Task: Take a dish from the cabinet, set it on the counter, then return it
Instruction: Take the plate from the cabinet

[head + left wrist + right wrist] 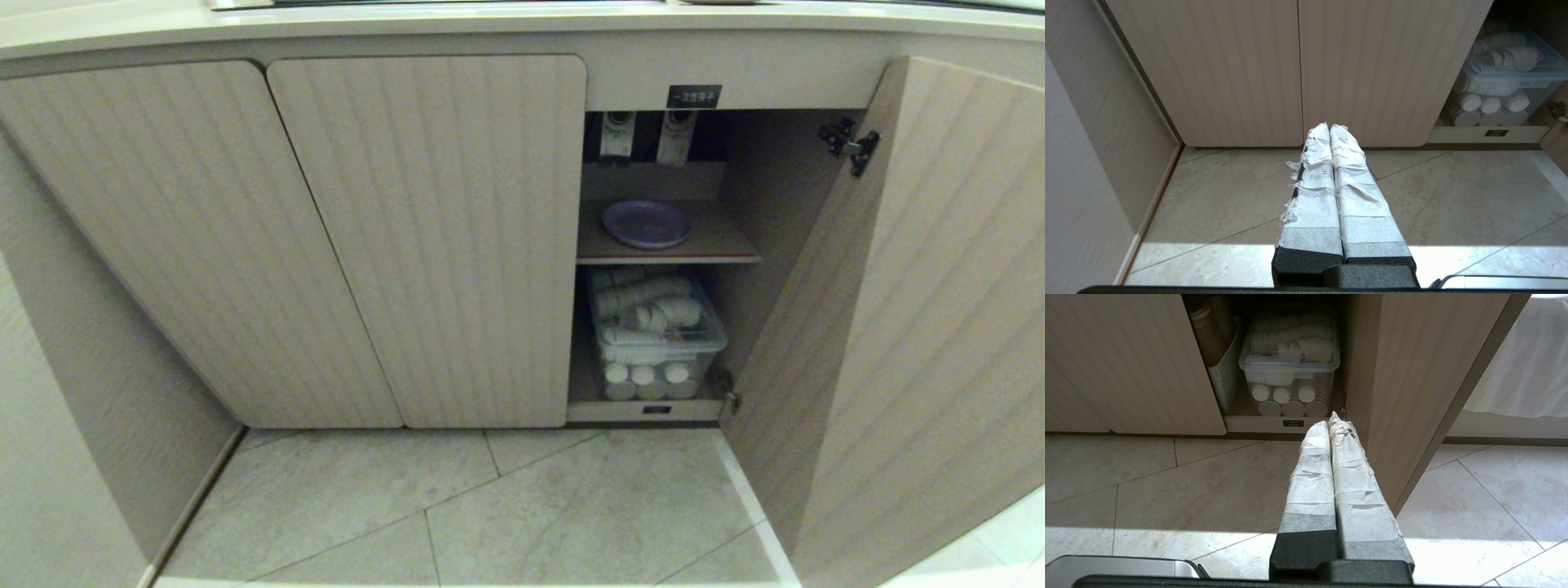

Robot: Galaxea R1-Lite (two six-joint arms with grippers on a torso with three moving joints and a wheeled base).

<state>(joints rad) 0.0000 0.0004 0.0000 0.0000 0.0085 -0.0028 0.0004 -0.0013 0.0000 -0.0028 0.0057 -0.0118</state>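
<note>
On the inner shelf of the open cabinet [816,269], right of centre, the dish [646,223] waits above both parked grippers.

Neither arm shows in the head view. The lavender dish lies flat on the shelf [718,241], alone, near its front edge, above a clear bin [657,339] of white cups on the cabinet floor. The right gripper [1333,422] hangs low over the floor tiles [490,506], fingers pressed together and holding nothing, pointing at that bin just beside the open door [922,327]. The left gripper [1329,128], likewise shut and empty, faces the two closed doors [441,245] further left. By my judgement the right arm is the nearer one, and the reach calls for going up and forward into the opening; the round dish offers no long axis, so its near rim is the likely hold. The counter [408,24] runs along the top.
</note>
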